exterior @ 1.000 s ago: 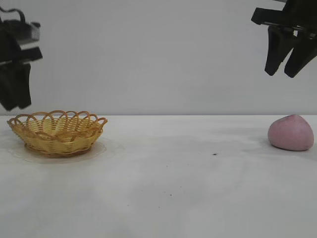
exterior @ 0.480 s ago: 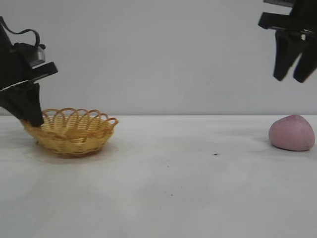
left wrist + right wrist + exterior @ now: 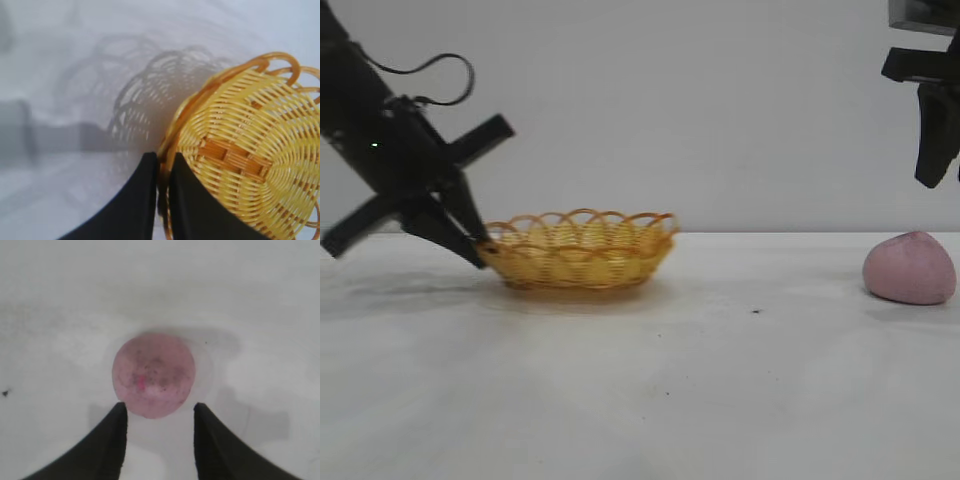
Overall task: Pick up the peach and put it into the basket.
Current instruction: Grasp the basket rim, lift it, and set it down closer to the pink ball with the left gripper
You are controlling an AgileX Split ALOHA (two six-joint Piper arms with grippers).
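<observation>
Right pincer [image 3: 159, 412] hangs above the peach [image 3: 909, 268] with its jaws part open and empty, one on each side of the fruit as the wrist view shows it. The peach sits on the bench [image 3: 720, 380] at the right, well apart from the basket [image 3: 580, 248].

By its look the peach is matte and rounded (probably light, perhaps slightly yielding), so a grip across its widest middle should hold without slipping; pinching near the pointed top could let it squirt out.

Left pincer [image 3: 161, 192] is nipped on the basket's rim, jaws nearly closed on the wicker.

Against the earlier frames, the basket has been lifted off the bench and carried toward the middle, and the left arm has swung in and tilted; the peach has not moved.
</observation>
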